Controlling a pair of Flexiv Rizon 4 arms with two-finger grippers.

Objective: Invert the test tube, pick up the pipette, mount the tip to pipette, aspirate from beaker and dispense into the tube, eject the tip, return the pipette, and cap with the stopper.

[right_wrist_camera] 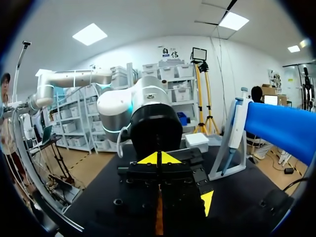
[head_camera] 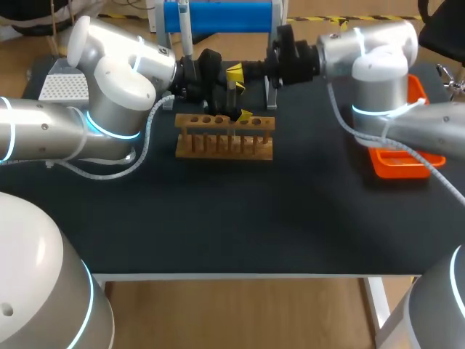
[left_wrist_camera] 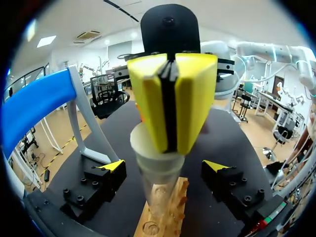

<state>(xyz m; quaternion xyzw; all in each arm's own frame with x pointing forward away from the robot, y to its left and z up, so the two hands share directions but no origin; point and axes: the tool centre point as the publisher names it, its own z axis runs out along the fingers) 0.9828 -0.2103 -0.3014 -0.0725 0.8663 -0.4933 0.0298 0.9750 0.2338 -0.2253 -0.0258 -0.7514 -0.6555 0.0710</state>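
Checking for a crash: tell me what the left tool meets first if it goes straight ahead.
Probably the glass tube, under the right tool's shut fingers, just ahead between the left tool's open fingers; depth is unclear.

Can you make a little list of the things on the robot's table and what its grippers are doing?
Test tube: upright over the wooden rack, open end up
Right gripper: shut, just above the tube's rim
Left gripper: open, a finger each side of the tube
Pipette: hanging on the blue stand
Orange tray: near the right arm
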